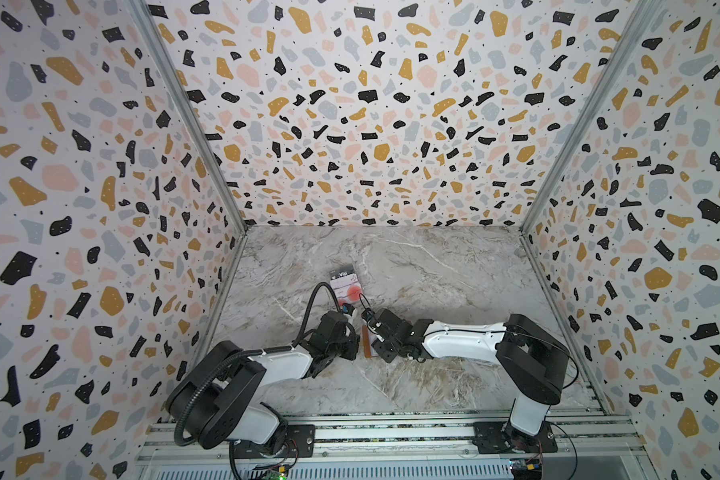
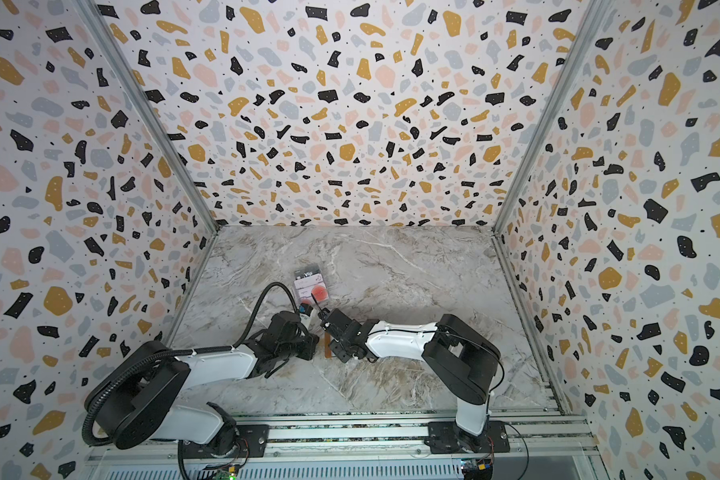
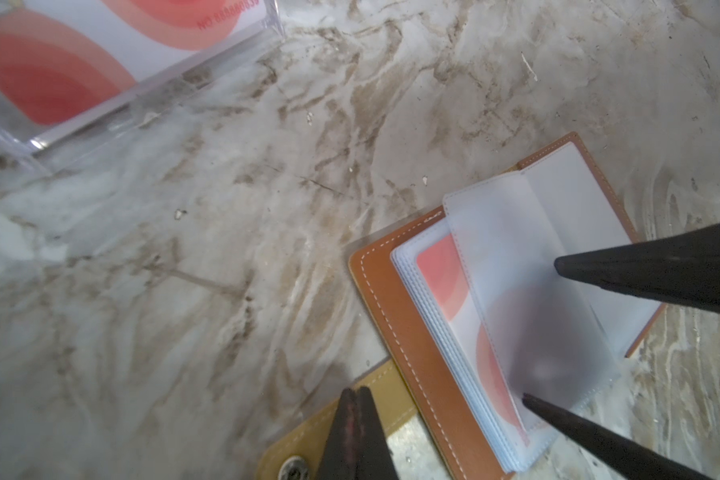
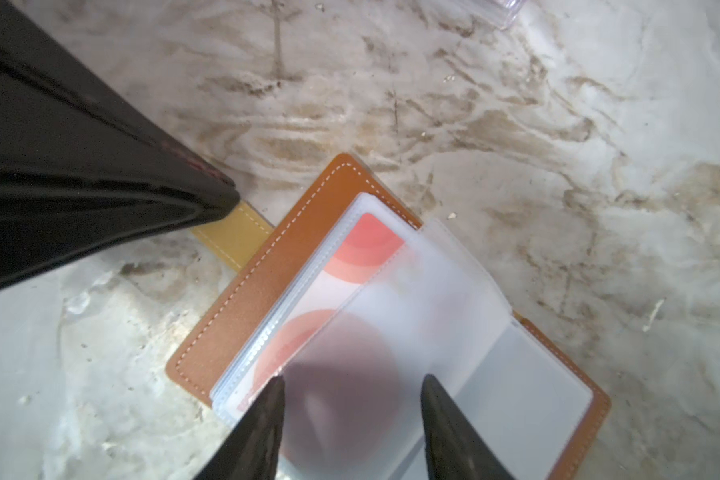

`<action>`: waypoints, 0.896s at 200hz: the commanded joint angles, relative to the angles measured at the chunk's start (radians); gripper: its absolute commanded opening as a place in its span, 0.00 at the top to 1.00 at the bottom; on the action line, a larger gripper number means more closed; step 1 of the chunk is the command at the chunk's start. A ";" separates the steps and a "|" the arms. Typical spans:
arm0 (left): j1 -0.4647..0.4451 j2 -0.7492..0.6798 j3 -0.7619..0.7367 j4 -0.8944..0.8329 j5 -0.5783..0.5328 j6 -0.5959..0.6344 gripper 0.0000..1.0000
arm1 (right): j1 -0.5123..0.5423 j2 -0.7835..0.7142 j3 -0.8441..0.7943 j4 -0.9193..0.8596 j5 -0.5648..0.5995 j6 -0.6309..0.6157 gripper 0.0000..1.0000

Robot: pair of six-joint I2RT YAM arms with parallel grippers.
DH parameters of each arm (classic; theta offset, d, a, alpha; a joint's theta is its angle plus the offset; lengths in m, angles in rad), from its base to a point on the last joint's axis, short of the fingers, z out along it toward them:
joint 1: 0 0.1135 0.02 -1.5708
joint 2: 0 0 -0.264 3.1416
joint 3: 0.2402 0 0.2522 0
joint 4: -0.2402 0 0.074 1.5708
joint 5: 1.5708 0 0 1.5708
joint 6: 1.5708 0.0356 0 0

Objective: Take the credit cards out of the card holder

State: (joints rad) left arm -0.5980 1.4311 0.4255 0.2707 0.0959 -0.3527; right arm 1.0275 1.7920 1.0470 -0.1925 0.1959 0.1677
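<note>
1. Def a robotics lab test cell, not a home: left arm (image 1: 283,361) + right arm (image 1: 462,338) bolted to an alu rail (image 1: 391,434) at the front.
2. Terrazzo-print wall panels (image 1: 350,104) on 3 sides, held in bare alu posts (image 1: 188,112), so basically a booth.
3. Marble-look tabletop (image 1: 433,266) as the work surface.
4. Exposed cable hose (image 1: 323,284) + bare circuit board (image 1: 526,463) at the front edge.

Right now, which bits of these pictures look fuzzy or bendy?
Right wrist view: the left gripper is a big blurry black shape, and a dark shadow smudges the frosted sleeve of the card holder. Left wrist view: the clear case looks soft, with a glint along its edge. In both top views the walls splay outward, likely from a wide lens.
</note>
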 commanded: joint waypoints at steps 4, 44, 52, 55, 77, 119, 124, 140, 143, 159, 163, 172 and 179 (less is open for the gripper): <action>-0.004 0.026 0.006 -0.054 -0.009 0.009 0.98 | -0.010 -0.030 0.011 -0.086 0.052 0.016 0.50; -0.004 0.025 0.006 -0.056 -0.009 0.008 0.99 | -0.011 -0.031 0.020 -0.116 0.076 0.021 0.54; -0.004 0.026 0.006 -0.055 -0.009 0.008 0.99 | -0.011 -0.035 0.016 -0.115 0.068 0.019 0.54; -0.005 0.025 0.006 -0.054 -0.009 0.009 0.98 | -0.011 -0.038 0.013 -0.112 0.060 0.017 0.53; -0.005 0.027 0.006 -0.055 -0.007 0.010 0.99 | -0.011 -0.084 -0.026 -0.040 -0.025 0.000 0.46; -0.004 0.022 0.004 -0.054 -0.005 0.009 0.99 | -0.015 -0.124 -0.029 0.021 -0.075 -0.004 0.36; -0.005 0.023 0.004 -0.054 -0.006 0.009 0.99 | -0.015 -0.123 -0.028 0.024 -0.086 -0.006 0.35; -0.005 0.023 0.004 -0.054 -0.006 0.009 0.99 | -0.015 -0.109 -0.028 0.034 -0.121 -0.017 0.31; -0.004 0.024 0.003 -0.055 -0.005 0.010 0.99 | -0.015 -0.107 -0.028 0.035 -0.125 -0.017 0.31; -0.005 0.024 0.004 -0.055 -0.005 0.008 0.99 | -0.015 -0.089 -0.031 0.040 -0.138 -0.017 0.28; -0.005 0.024 0.004 -0.054 -0.005 0.009 0.99 | -0.015 -0.087 -0.032 0.042 -0.139 -0.016 0.27; -0.005 0.023 0.004 -0.054 -0.006 0.009 0.99 | -0.015 -0.079 -0.036 0.044 -0.141 -0.017 0.25; -0.004 0.024 0.004 -0.054 -0.005 0.009 0.99 | -0.015 -0.073 -0.040 0.046 -0.145 -0.015 0.25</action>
State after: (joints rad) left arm -0.5980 1.4311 0.4255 0.2707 0.0959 -0.3523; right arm 1.0145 1.7081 1.0172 -0.1566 0.0826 0.1593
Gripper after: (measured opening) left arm 0.046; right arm 0.743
